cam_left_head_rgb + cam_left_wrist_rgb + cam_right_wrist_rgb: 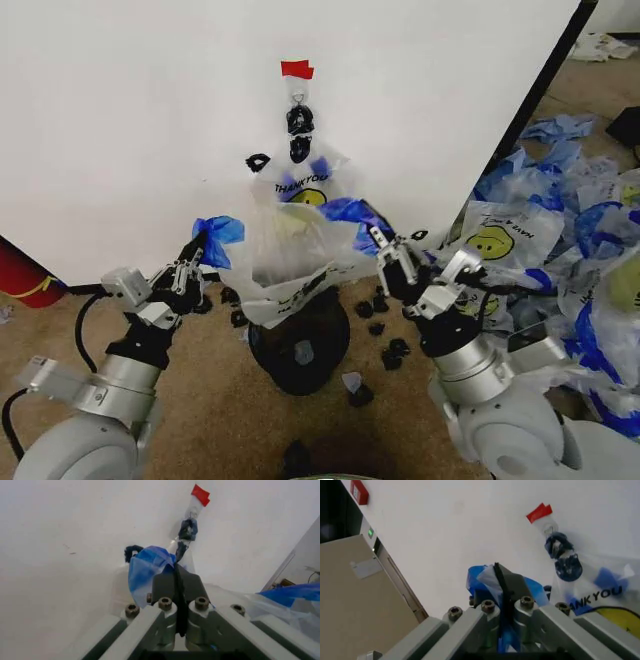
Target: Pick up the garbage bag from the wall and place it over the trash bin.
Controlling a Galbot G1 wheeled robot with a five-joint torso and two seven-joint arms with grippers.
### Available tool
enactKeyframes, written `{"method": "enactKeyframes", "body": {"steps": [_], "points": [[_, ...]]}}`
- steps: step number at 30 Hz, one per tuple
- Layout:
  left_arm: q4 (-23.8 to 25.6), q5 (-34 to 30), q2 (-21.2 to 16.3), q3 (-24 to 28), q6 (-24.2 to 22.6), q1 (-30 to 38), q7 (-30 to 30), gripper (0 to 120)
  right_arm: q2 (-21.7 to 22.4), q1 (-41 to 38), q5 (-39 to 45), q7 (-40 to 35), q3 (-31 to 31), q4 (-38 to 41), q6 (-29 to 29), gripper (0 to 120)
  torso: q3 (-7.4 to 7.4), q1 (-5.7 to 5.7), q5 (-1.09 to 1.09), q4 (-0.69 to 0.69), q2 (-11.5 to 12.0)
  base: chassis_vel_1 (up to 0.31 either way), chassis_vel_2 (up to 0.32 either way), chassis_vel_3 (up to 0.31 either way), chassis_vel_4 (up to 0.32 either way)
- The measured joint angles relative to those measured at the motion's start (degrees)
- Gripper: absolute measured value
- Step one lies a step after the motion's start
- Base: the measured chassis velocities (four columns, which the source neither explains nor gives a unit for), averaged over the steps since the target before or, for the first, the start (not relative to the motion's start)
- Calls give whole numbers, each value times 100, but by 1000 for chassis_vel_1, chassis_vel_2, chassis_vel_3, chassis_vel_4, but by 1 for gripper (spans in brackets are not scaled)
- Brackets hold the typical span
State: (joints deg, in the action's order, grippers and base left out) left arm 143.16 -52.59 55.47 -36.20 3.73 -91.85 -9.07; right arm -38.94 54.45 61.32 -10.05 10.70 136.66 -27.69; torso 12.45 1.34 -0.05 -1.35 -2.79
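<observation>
Garbage bag (pixel 290 255) is hanging spread above the trash bin (pixel 298 350), left gripper (pixel 195 258) and right gripper (pixel 385 250) each clenching a blue handle, stretching its mouth.

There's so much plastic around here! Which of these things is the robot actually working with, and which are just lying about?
In use:
- garbage bag, stretched open between both arms
- left end effector, shut on a blue handle
- right end effector, shut on the other blue handle
- trash bin, under the bag
- wall with its hook

Lying about:
- pile of matching bags
- black scraps on the floor
</observation>
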Motion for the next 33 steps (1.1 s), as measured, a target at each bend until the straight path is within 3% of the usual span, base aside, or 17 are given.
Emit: {"method": "enactKeyframes", "body": {"steps": [11, 25, 33], "points": [[-271, 123, 0, 28, 38, -61, -4, 0, -538, -208, -235, -61, 755, -300, 24, 0, 0, 0, -1, 0, 0, 0, 0, 0, 0], [-101, -56, -411, -235, -45, -349, -285, 0, -324, -283, -51, 97, 943, -30, 66, 0, 0, 0, 0, 0, 0, 0, 0, 0, 0], [-86, -266, -697, -441, -233, -393, -464, 0, -460, -539, 71, 247, 1253, -142, 40, 0, 0, 0, -1, 0, 0, 0, 0, 0, 0]]}}
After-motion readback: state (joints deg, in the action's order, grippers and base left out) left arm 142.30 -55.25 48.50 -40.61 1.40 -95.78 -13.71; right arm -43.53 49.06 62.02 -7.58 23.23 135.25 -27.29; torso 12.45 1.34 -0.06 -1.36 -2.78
